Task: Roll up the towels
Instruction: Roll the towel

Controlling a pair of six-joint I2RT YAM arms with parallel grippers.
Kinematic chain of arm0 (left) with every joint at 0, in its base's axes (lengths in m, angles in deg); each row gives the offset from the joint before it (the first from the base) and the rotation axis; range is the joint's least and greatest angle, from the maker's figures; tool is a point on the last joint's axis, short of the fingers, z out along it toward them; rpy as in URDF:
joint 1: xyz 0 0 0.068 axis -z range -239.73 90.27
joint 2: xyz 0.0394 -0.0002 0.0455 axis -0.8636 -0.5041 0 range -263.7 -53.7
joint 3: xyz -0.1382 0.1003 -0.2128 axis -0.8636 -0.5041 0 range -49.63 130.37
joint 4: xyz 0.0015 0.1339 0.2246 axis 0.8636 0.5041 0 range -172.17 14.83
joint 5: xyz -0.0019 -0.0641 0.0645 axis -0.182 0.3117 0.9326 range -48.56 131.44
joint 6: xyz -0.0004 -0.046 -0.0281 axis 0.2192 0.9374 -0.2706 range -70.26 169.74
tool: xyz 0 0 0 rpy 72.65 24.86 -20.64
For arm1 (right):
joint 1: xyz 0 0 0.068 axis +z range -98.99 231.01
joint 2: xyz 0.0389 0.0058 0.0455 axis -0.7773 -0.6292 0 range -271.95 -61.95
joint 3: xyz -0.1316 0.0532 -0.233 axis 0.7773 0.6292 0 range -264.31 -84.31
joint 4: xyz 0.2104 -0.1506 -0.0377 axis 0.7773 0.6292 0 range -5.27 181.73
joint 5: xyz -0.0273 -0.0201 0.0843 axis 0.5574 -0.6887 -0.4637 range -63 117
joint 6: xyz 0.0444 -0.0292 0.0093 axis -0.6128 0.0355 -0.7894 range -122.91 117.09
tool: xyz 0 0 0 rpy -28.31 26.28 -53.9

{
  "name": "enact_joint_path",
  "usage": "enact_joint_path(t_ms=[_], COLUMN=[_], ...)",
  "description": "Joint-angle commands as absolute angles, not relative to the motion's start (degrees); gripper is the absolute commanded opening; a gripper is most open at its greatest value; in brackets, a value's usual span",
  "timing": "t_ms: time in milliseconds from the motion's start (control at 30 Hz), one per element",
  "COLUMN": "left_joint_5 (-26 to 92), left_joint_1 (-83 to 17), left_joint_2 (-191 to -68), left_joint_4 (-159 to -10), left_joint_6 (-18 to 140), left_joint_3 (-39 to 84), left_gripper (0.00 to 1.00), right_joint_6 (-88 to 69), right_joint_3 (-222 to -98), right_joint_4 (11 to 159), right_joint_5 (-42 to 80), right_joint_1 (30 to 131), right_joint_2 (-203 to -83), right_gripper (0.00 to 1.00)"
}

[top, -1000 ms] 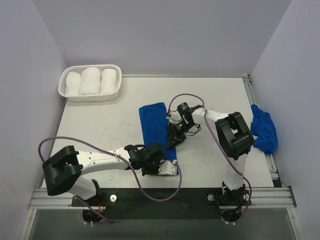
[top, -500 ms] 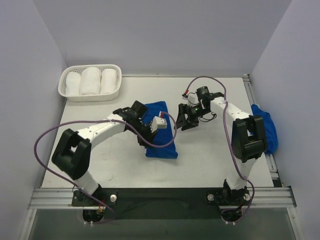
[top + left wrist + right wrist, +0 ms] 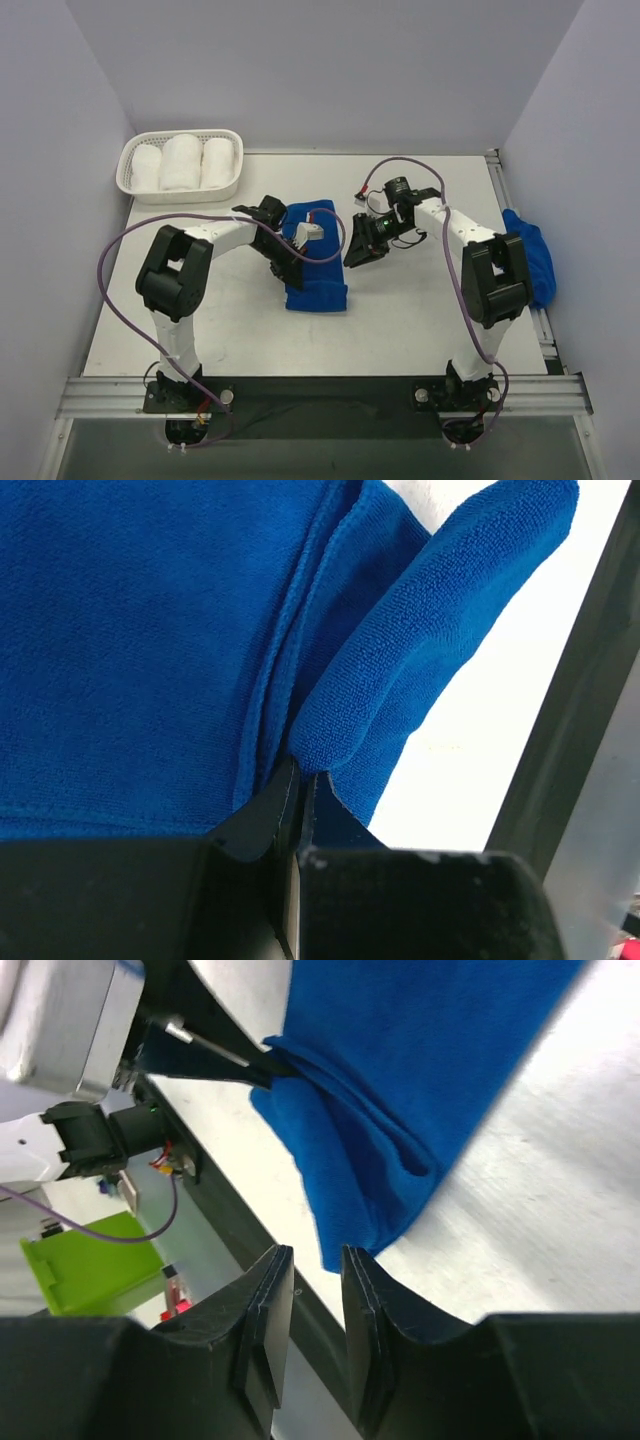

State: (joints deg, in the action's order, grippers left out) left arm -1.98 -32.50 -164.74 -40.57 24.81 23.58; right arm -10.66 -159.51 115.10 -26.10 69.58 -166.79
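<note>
White counter (image 3: 200, 300), pale walls, and a plastic basket (image 3: 128, 186) of white rolls (image 3: 182, 160) is sitting well left of the left pincer (image 3: 300, 776). That pincer is pinching a folded hem of the plush blue towel (image 3: 318, 292) lying beneath it. The roll looks to be just starting, and next that soft edge needs curling over tightly. The right pincer (image 3: 318, 1260) is hovering just beside the cloth, slightly spread and empty. A second towel (image 3: 528, 258) is lying bunched well to its right.
</note>
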Motion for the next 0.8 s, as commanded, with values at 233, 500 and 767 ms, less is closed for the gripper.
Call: enact_joint_path(t_ms=[233,500,767], left_joint_5=[-9.5,-9.3,-8.7], left_joint_1=[-37.5,-39.0,-40.5], left_joint_2=[-164.3,-161.7,-161.1], left_joint_4=[-41.7,-41.7,-41.7], left_joint_6=[28.8,31.8,32.4], left_joint_3=[25.2,23.0,20.5], left_gripper=[0.06,0.09,0.11], right_joint_6=[-16.3,-18.1,-18.0], right_joint_3=[-157.3,-160.2,-160.0], right_joint_4=[112.2,112.2,112.2], right_joint_5=[-32.2,-32.6,-33.3], right_joint_1=[74.2,74.2,75.1], right_joint_2=[-167.6,-166.5,-167.1], right_gripper=[0.25,0.26,0.26])
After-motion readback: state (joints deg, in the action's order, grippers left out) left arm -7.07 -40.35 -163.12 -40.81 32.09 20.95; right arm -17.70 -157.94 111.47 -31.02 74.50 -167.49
